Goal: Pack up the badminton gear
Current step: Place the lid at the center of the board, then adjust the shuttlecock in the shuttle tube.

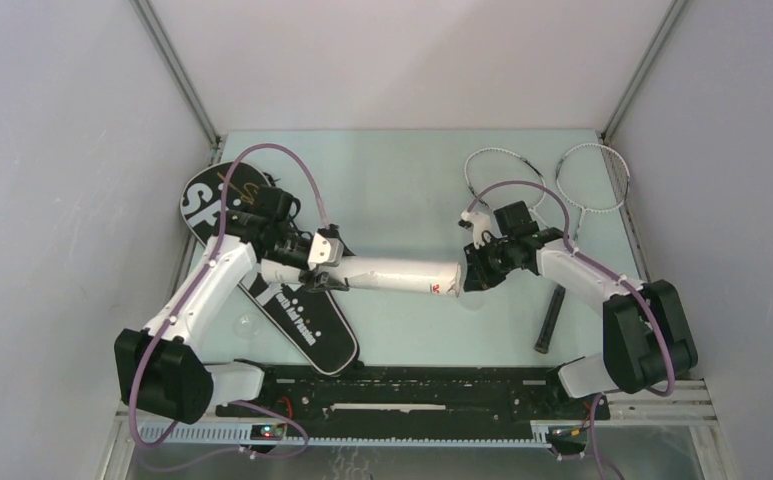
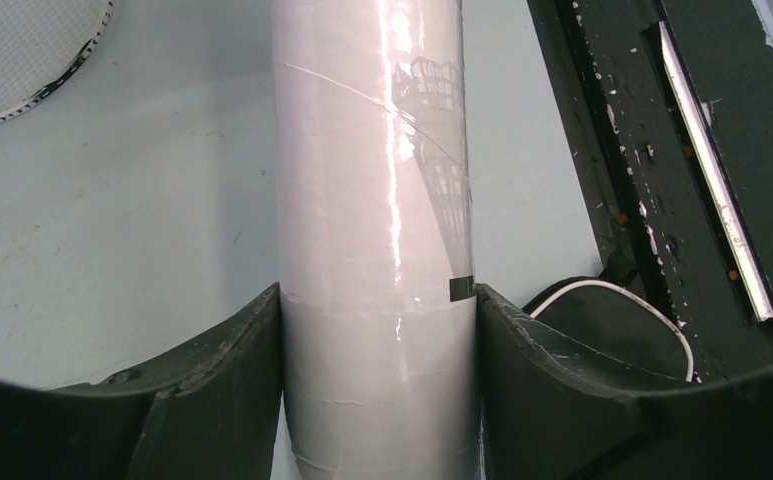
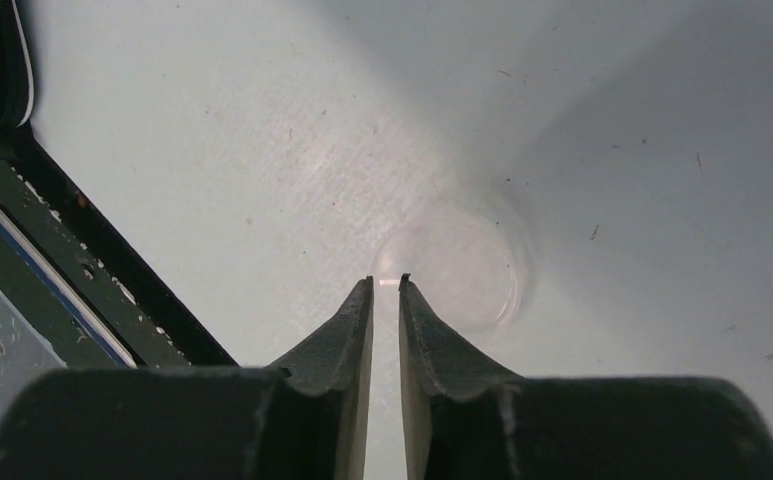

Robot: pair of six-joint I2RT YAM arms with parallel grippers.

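1. The left gripper [image 2: 377, 305] is clamped on the long white tube [image 1: 392, 275] near its left end, one finger on each side. The tube runs level from left to right across the middle of the counter [image 1: 392, 200]. This probably steadies the tube and offers its right end to the other arm.
2. The right gripper [image 3: 386, 285] sits just at the tube's right end, fingers pressed almost together with only a slit between them. A clear round cap [image 3: 462, 270] shows at its tips, and it lies on the counter below them, not held. My reading is that the step in hand concerns the tube's cap.
3. The black bag [image 1: 307, 325] lies on the left, partly under the left arm and the tube's left end.
4. Both racquets [image 1: 502, 175] lie side by side at the far right, out of the bag, so packing them remains.
5. No shuttlecocks show; whether they are inside the tube cannot be told.
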